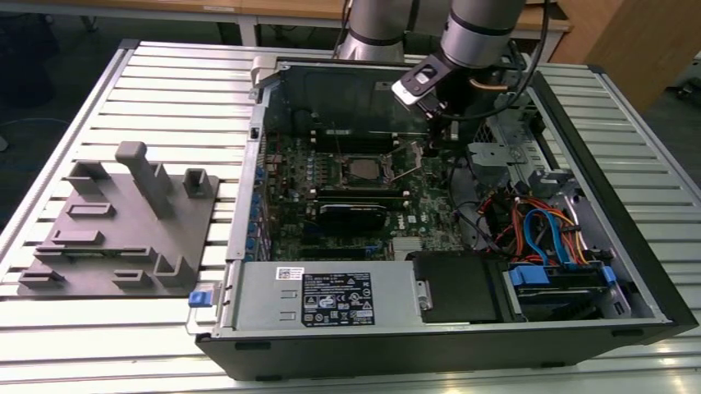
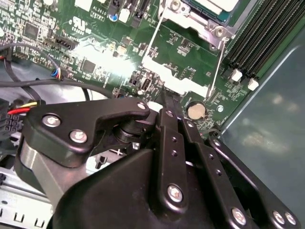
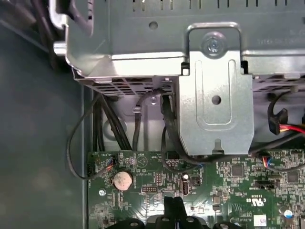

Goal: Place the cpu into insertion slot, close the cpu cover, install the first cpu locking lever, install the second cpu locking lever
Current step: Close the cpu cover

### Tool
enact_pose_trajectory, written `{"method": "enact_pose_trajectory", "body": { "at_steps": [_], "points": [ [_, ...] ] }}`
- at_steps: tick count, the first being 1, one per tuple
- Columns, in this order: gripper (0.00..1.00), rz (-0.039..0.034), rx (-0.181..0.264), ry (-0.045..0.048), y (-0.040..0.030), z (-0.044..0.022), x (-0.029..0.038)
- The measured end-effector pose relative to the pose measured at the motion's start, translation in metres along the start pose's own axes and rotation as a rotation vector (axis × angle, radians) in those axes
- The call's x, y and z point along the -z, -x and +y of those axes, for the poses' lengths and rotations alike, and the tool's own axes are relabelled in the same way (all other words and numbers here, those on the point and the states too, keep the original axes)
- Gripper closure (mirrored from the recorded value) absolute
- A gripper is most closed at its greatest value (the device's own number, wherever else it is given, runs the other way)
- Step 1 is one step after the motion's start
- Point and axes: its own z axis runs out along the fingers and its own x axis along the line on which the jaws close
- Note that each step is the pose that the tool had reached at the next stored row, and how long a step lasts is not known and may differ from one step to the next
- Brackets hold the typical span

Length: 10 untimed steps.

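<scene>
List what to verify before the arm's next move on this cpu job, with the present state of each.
1. Cpu seated in socket: ok.
2. Cover lying flat: not yet.
3. Both levers latched: not yet.
4. Gripper shut, nothing in it: ok.
5. Gripper off the cpu, over the board beside the coin cell: ok.
6. Cables clear of the gripper: cannot tell.

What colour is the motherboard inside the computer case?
The motherboard is green, seen best in the second wrist view.
</scene>
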Motion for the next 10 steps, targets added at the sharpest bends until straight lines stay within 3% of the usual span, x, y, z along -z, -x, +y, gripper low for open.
{"method": "enact_pose_trajectory", "body": {
  "at_steps": [10],
  "points": [
    [0.90, 0.0004, 0.000, -0.0001, 0.0005, -0.0100, -0.0002]
  ]
}}
